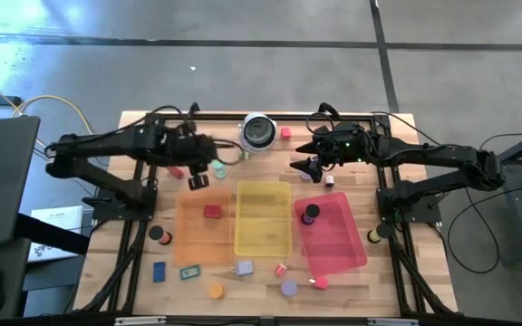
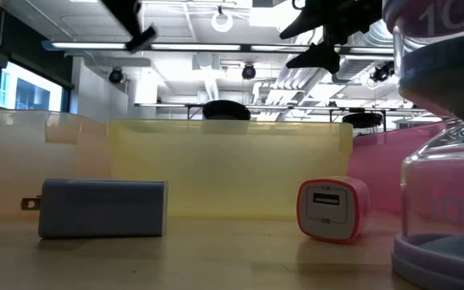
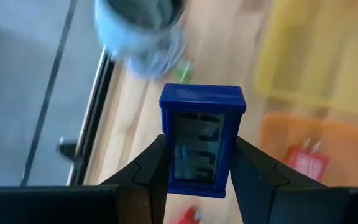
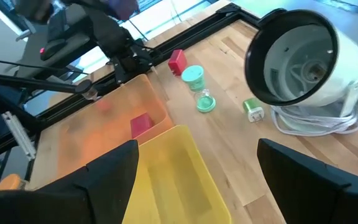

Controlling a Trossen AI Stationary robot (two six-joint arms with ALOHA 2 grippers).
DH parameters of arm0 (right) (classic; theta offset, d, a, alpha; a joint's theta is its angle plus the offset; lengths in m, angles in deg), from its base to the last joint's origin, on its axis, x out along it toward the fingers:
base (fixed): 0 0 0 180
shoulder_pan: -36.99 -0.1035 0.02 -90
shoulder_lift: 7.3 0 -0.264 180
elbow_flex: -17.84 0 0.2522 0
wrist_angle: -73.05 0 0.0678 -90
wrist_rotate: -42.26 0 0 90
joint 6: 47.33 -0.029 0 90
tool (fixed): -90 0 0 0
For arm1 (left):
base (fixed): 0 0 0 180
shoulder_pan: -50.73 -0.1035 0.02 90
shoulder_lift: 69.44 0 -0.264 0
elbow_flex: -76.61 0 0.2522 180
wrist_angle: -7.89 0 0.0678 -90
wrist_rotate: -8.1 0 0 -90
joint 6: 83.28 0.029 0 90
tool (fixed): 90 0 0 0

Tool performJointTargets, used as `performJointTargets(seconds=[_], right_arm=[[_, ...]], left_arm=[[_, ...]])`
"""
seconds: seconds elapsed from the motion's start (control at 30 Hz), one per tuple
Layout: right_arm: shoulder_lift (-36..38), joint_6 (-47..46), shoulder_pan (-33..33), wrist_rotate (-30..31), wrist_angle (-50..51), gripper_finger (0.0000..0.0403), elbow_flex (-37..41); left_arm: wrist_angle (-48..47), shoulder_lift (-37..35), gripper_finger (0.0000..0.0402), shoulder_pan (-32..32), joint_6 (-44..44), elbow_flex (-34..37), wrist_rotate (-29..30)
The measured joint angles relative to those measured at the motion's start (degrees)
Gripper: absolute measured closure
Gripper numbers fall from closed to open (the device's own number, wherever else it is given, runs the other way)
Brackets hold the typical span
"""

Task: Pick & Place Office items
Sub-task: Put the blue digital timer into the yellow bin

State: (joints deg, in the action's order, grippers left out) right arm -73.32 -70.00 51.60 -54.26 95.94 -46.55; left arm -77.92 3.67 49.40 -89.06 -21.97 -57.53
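High view, left to right: left gripper point(image 1: 197, 174) hangs above the orange tray's point(image 1: 188, 244) far edge, clamped on 1 blue block point(image 3: 202, 140), presumably for sorting. Right gripper point(image 1: 308, 154), jaws spread and empty, waits beyond the pink tray point(image 1: 347, 249).

My two arms point(image 1: 107, 149) are dark and jointed, black cables looping over them; my left gripper point(image 3: 197, 168) has matte black wedge fingers; my right gripper point(image 4: 197, 171) has broad, flat black fingers.
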Motion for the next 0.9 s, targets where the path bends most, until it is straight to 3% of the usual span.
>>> performJointTargets(seconds=[0.17,0.33,0.63,0.9], right_arm=[[0.4,-1.5,0.0,-2.4,1.0,0.0085,0.0],[1.4,-2.8,-1.3,-3.2,1.5,0.0085,0.0],[6.2,-4.1,-7.1,10.6,3.0,0.0085,0.0],[12.3,-7.5,-14.1,22.3,12.0,0.0085,0.0]], left_arm=[[-0.2,8.6,0.0275,4.3,-0.1,-10.2,-6.7],[0.2,16.9,0.0275,5.4,2.7,-17.2,-7.7],[4.6,27.9,0.0275,3.9,2.9,-18.0,-13.6],[7.6,33.3,0.0275,3.1,2.6,-18.0,-16.8]])
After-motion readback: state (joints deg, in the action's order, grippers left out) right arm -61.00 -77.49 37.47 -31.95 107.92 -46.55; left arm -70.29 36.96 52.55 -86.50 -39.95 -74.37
